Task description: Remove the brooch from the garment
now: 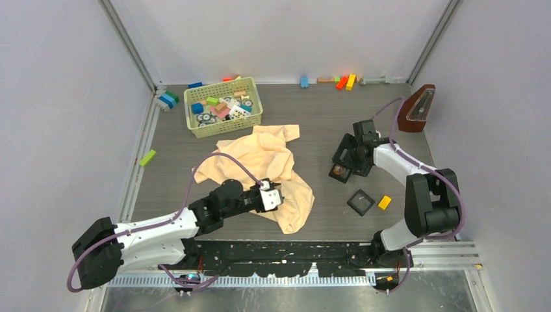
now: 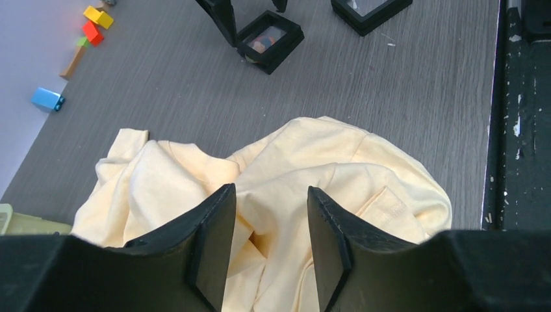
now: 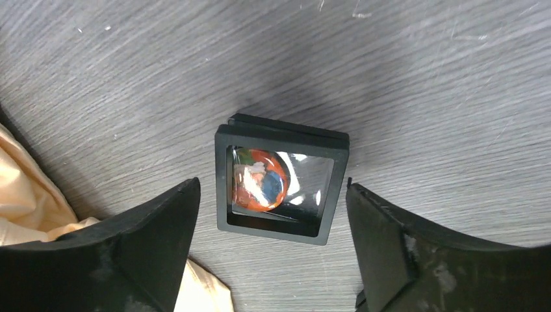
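Hovering my left gripper over the near end of the garment, jaws part open with a medium gap and peach folds showing in it; whether the fingers touch the cloth I cannot tell. The garment lies crumpled left of table centre. Its longer run goes from the far end beside the green basket toward the near edge, slanting right; collar or hem end cannot be told. The brooch I cannot make out on the cloth in any view, and the folds hide much of the surface. My right gripper is spread wide over a black square case just right of the garment, one finger each side, apart from it. Under the case's clear film is a round orange-and-blue disc, blurred by glare. A second black case sits nearer, beside a yellow block. The wrist view cuts off the garment's edge.
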`<state>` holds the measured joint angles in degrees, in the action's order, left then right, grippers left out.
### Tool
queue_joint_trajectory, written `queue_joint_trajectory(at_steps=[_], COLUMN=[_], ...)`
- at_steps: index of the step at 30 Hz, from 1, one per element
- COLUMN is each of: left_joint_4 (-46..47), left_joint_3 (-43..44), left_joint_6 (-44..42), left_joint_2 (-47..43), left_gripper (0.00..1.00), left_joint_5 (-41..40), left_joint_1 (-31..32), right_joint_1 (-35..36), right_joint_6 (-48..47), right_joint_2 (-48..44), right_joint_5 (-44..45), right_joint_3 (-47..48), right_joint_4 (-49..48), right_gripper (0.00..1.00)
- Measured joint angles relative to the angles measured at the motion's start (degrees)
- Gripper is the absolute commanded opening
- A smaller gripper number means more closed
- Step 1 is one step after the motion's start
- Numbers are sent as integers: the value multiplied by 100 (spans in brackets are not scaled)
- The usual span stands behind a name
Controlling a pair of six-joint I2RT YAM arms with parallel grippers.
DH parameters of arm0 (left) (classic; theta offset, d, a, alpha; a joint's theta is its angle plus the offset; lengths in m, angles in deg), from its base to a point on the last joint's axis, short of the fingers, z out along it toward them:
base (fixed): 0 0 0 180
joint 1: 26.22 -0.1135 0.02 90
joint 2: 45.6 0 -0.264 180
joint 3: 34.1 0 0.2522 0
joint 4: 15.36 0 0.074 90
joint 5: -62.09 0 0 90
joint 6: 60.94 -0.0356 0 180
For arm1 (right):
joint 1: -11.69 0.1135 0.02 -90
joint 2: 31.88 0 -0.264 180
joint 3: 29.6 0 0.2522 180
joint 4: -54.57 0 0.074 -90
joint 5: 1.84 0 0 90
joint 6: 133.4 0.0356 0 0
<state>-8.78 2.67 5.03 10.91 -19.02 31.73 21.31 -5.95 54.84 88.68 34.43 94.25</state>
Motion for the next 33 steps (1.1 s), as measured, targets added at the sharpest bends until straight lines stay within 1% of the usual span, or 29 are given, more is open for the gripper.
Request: queue_joint_trajectory(at_steps=[1,3,4,7,9,10,12,15,17,20,21,22,24,25,26,28,33], left_joint_4=[-17,-68,-94,-236,-616,-817,-1259,-1543,-1823,-2214,-2284,-2328,-2319,-2302,-2218,-2015,-1390], left_joint_3=[0,0,2,42,234,361,688,866,911,1008,1008,1003,981,975,951,870,601], left_joint_6=[92,297,428,887,1296,1484,1943,2380,2559,2730,2800,2837,2924,2951,2966,2970,2977], left_joint_2=[-20,-81,-122,-278,-350,-358,-380,-553,-658,-560,-511,-470,-354,-291,-186,39,857], left_gripper=[55,62,65,69,69,70,71,72,72,73,78,81,83,84,86,91,98], left_joint_5=[-17,-76,-138,-479,-807,-942,-1185,-1604,-1902,-2184,-2214,-2238,-2321,-2406,-2514,-2612,-2583], left_joint_1=[-22,-63,-83,-173,-317,-433,-874,-1486,-1880,-2588,-2874,-3110,-3661,-3821,-4000,-4221,-4754], right_joint_1=[0,0,0,0,0,2,0,0,-2,-52,-81,-118,-219,-251,-297,-365,-413], right_joint_6=[-28,-90,-127,-243,-339,-380,-476,-706,-844,-975,-1029,-1078,-1202,-1241,-1300,-1502,-2098], right_joint_2=[4,-11,-44,-297,-581,-758,-1113,-1711,-2177,-2446,-2437,-2409,-2380,-2382,-2400,-2463,-2594], right_joint_5=[20,70,96,197,393,542,887,1331,1646,1974,2059,2138,2238,2249,2236,2164,2142], right_joint_3=[48,162,205,260,284,289,238,-223,-796,-1305,-1386,-1438,-1635,-1749,-1961,-2444,-3058], right_joint_4=[26,79,90,136,142,127,-15,-660,-1233,-1624,-1711,-1805,-2275,-2481,-2903,-3539,-4315], right_gripper=[97,99,99,98,97,97,97,96,96,97,97,97,97,97,97,97,97])
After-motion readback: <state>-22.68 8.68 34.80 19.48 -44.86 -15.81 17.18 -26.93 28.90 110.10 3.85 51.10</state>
